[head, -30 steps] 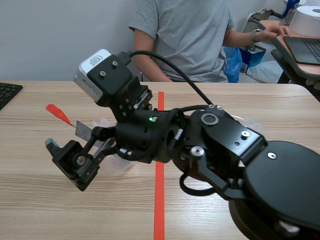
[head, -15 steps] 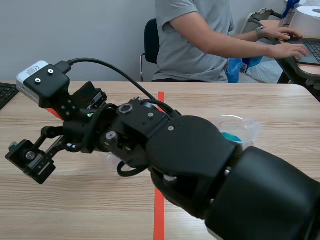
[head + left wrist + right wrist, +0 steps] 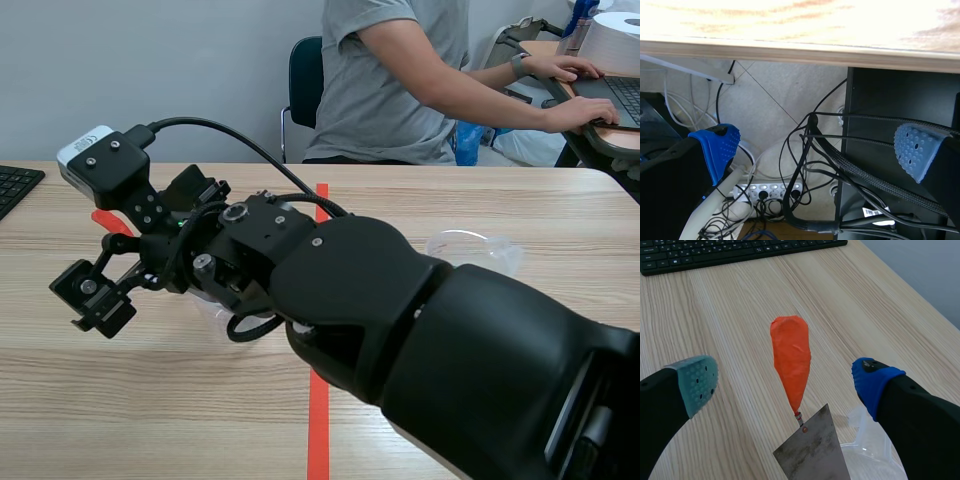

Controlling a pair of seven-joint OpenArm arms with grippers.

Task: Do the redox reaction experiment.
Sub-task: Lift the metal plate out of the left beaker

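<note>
The right gripper [image 3: 784, 382] held its fingers apart, the orange-handled scraper [image 3: 790, 357] propped up between them, blade by a clear beaker [image 3: 865, 460]. The left gripper [image 3: 817, 150] was likewise spread.

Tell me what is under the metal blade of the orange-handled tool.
The blade lies over a clear plastic cup, whose rim and spout show beside it. The cup's inside beneath the blade is covered.
</note>
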